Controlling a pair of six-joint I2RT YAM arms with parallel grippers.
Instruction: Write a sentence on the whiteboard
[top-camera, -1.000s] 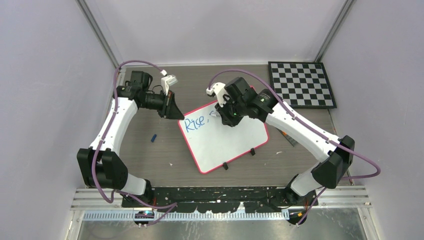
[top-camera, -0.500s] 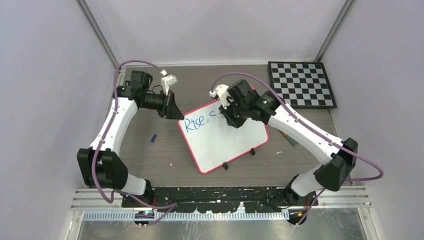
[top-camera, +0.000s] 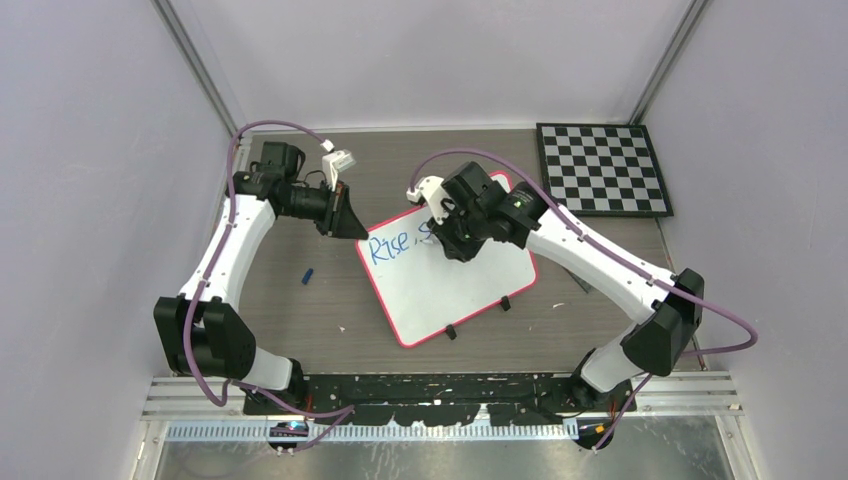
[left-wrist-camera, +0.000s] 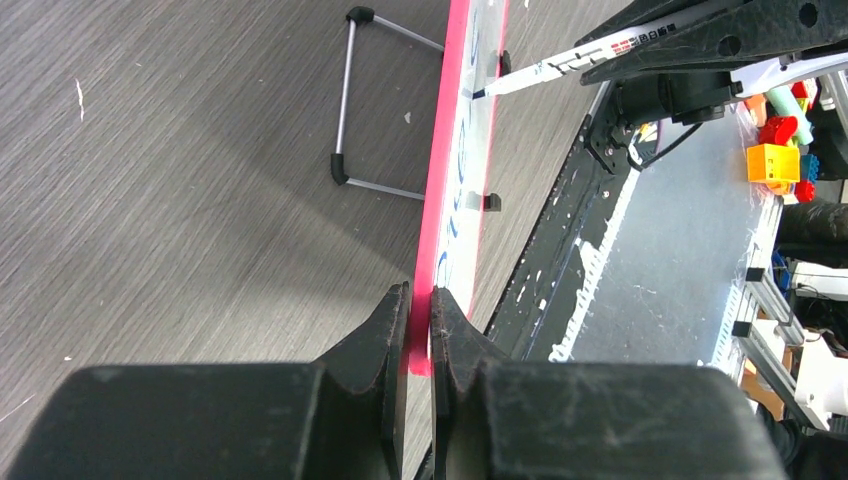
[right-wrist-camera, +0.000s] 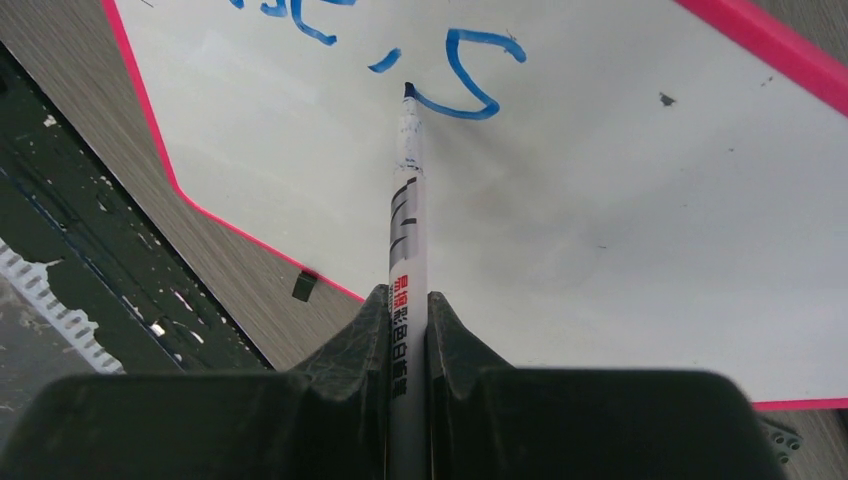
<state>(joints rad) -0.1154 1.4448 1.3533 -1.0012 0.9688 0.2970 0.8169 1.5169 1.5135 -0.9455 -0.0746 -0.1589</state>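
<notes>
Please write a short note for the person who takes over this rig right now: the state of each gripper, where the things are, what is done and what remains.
Left gripper: shut on the pink rim of the whiteboard at its far-left corner, steadying it.
Right gripper: shut on the marker, tip at the lower end of the "S" stroke, seemingly touching the board.
The whiteboard lies angled in the middle of the table.
Done: of the sentence, "Rise," and an "S" stand in blue along the top edge.
Left: the remaining letters. I would probably keep the left grip while writing.
</notes>
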